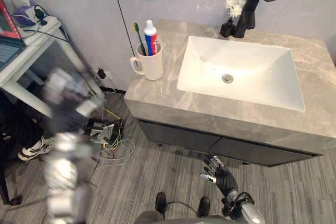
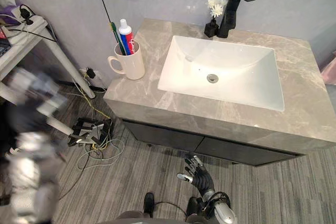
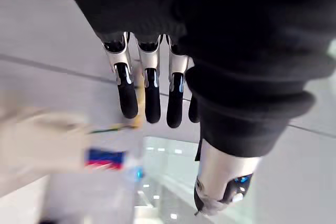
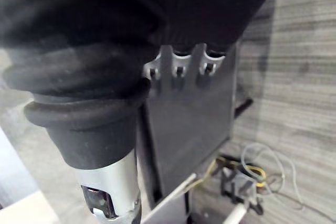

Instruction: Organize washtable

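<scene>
Right hand (image 1: pixel 216 172) low before the dark cabinet front (image 1: pixel 178 137), fingers loosely spread, empty; left hand (image 3: pixel 151 90) out to the left, fingers straight, empty too. Cream ceramic mug (image 1: pixel 149 65) with green toothbrush (image 1: pixel 138 38) and red-and-blue toothpaste tube (image 1: pixel 150 38) upright on the grey marbled countertop (image 1: pixel 157 95), just left of the white rectangular sink (image 1: pixel 252 62).

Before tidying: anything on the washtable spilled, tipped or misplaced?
Nothing stands out: the mug stands upright holding toothbrush and toothpaste, the flower vase is upright beside the faucet, and the sink holds nothing.
</scene>
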You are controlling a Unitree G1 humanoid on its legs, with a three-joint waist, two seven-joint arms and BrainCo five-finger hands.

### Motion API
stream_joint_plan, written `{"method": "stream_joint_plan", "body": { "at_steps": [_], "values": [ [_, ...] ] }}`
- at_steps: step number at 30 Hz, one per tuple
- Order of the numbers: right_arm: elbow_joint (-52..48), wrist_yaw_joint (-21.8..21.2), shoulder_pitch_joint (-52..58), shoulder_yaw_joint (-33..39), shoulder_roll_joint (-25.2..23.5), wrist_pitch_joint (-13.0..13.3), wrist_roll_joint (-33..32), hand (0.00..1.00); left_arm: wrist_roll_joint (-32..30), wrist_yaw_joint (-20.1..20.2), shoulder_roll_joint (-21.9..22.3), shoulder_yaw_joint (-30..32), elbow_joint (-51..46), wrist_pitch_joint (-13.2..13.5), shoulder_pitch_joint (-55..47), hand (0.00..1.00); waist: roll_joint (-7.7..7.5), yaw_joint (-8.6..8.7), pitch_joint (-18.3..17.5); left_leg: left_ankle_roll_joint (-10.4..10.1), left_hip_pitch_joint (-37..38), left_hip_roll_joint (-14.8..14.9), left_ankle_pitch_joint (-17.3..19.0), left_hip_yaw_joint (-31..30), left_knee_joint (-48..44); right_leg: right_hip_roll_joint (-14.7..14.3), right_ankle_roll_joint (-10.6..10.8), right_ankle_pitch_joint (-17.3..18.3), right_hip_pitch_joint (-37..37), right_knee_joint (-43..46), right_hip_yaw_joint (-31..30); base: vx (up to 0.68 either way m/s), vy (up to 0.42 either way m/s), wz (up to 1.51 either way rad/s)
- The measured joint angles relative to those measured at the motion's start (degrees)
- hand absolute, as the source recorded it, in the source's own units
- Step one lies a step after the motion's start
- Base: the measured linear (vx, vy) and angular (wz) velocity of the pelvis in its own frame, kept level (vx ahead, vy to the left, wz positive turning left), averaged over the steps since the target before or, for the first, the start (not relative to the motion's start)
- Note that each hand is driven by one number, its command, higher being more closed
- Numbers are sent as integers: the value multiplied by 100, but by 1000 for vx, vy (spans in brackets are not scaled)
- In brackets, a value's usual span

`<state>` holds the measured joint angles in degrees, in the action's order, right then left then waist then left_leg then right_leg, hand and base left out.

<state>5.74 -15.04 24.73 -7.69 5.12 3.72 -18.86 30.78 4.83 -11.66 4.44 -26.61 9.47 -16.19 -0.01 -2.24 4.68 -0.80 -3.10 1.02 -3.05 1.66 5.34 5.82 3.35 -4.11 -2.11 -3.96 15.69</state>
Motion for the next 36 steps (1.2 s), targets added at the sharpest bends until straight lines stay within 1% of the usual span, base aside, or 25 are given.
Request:
{"method": "stream_joint_plan", "body": {
  "at_steps": [2, 5, 7, 9, 11, 14, 16, 19, 22, 26, 29, 33, 36],
  "values": [
    [0, 0, 7, 12, 8, -5, 0, 0, -17, 30, -4, -18, 19, -13, 65, 100, 31, 19, 5, -10, -1, 1, 6, 0, 8, 3, -19, 12, -7, -2, -3, -43, 3, -4],
    [0, 0, 20, 3, 35, -9, 0, 0, -68, 38, -67, -115, 114, -23, 293, 100, 31, 74, 4, -26, -2, -4, 17, 3, 33, 11, -26, 15, -9, 0, -4, -14, 4, 0],
    [0, 0, 3, -13, 36, -12, 0, 0, -143, 81, -147, -334, 373, -33, 523, 100, 29, 125, 5, -26, -12, -7, 17, 10, 38, 16, -24, 14, -19, 0, -6, 0, 0, 0],
    [-1, -1, -7, -17, 34, -18, 0, 0, -284, 140, -194, -591, 625, -101, 777, 100, 10, 140, 18, -20, -20, -5, 13, 15, 14, 14, 6, -6, -33, -2, -18, 36, -1, -3],
    [-1, 0, -26, -18, 33, -21, 0, 0, -405, 142, -202, -733, 741, -172, 987, 100, -20, 149, 46, 2, -29, 2, -1, 25, 6, 6, 7, -6, -52, -2, -30, 46, -12, -6],
    [-2, 0, -32, -18, 37, -28, -1, 0, -513, 140, -202, -905, 1066, -187, 1405, 100, -33, 164, 59, 3, -64, 3, -1, 57, 3, -1, 12, -14, -119, -1, -93, 52, -13, -8],
    [-2, 1, -51, -24, 37, -30, -2, 0, -568, 135, -203, -915, 1220, -212, 1605, 100, -44, 175, 72, 2, -63, 3, 0, 72, 2, -2, 12, -13, -122, -5, -113, 51, -9, -3],
    [-13, 1, -109, -23, 38, -30, -2, 0, -677, 95, -203, -930, 1492, -226, 2021, 100, -55, 193, 183, 1, -62, -1, 3, 74, 2, 3, 12, -13, -121, -5, -115, 28, -3, 0],
    [-23, 4, -188, -65, 42, -43, -1, 0, -679, -5, -237, -931, 1819, -235, 2298, 100, -81, 301, 273, 8, -66, -1, 9, 84, 2, 5, 12, -13, -123, -3, -116, 0, 0, 0],
    [-62, 6, -189, -154, 83, -45, -3, 0, -679, -50, -274, -936, 2066, -271, 2632, 100, -91, 312, 373, 11, -90, 1, 12, 157, 3, 3, 12, -14, -172, 6, -162, -10, 8, -5],
    [-62, 8, -184, -176, 103, -50, -3, 0, -678, -139, -281, -935, 2115, -270, 2792, 100, -89, 329, 386, 11, -134, 2, 13, 165, 2, 2, 13, -14, -229, 20, -174, 8, 1, -3],
    [-208, 9, -182, -172, 104, -51, -4, 0, -679, -151, -427, -940, 2274, -271, 2961, 100, -93, 361, 423, 8, -227, 10, 18, 196, 1, -2, 11, -18, -333, 17, -209, 22, -1, -3],
    [-288, 9, -183, -174, 105, -51, -4, 0, -679, -202, -467, -940, 2507, -282, 3140, 100, -119, 356, 516, -4, -239, 16, 26, 244, 0, -9, 14, -37, -354, -6, -254, 17, 0, -7]
  ]
}}
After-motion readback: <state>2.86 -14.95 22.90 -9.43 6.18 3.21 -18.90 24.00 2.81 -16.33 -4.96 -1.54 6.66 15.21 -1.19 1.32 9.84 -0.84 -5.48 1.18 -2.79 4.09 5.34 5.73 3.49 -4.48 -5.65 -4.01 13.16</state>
